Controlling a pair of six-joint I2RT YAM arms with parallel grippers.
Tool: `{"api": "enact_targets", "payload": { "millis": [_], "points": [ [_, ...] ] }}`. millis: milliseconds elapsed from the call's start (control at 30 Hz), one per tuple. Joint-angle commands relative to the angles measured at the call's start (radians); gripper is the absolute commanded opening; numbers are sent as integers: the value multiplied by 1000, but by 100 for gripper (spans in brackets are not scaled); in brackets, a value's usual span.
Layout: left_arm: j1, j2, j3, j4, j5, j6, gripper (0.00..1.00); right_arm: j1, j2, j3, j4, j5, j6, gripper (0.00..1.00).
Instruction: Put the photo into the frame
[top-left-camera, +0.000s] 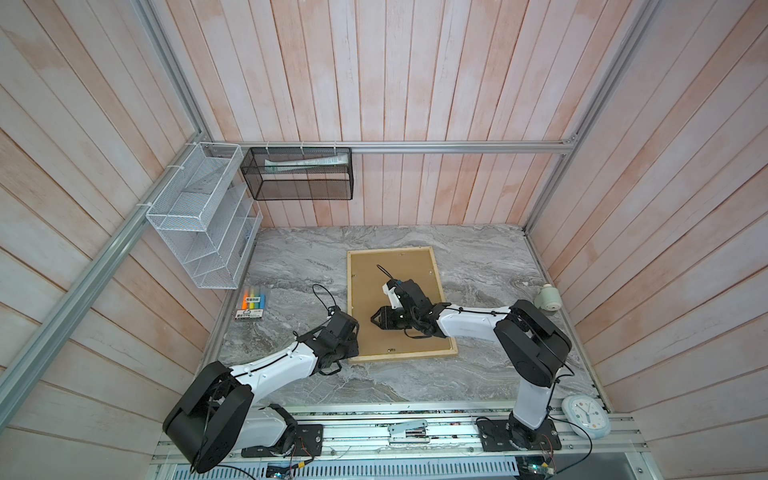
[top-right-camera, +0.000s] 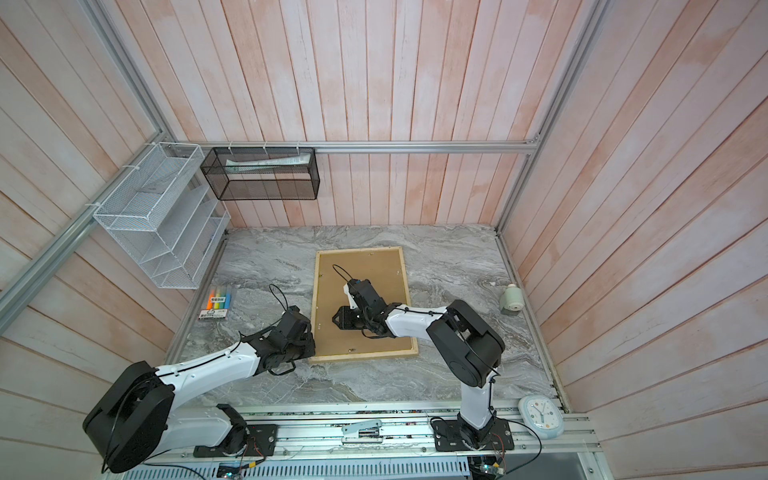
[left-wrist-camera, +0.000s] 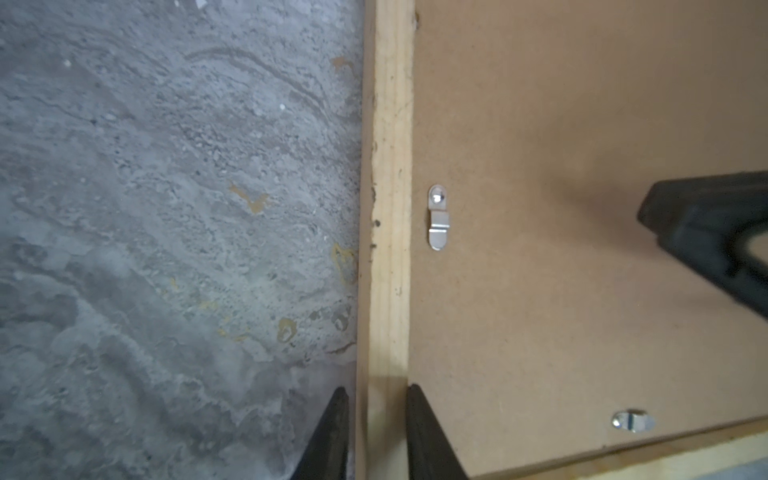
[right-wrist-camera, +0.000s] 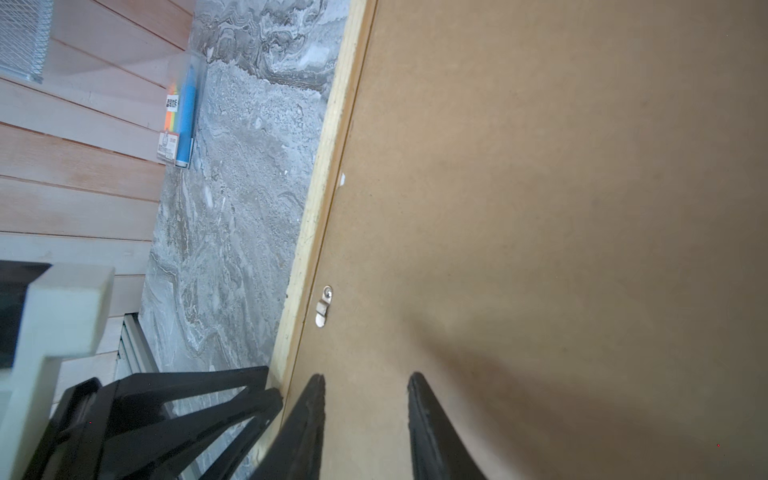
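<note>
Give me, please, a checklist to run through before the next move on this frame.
1. Frame flat on the table: ok.
2. Left gripper astride the frame's side strip: ok; firm grip: cannot tell.
3. Right gripper open over the backing board, holding nothing: ok.
4. Photo in view: not ok; none shows.
5. Clip locking the board: cannot tell.

Pink plank walls, seemingly marble tabletop
</note>
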Motion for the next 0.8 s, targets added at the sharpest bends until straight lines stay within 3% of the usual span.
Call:
{"api": "enact_targets", "payload": {
  "millis": [0,200,767],
  "points": [
    [25,30,-10,47,12,37,24,15,49,22,74,-30,85,35],
    [27,54,-17,67,34,6,21,33,81,4,143,-31,182,34],
    [27,27,-72,66,43,-56,16,75,175,81,156,-90,244,34]
  ]
}}
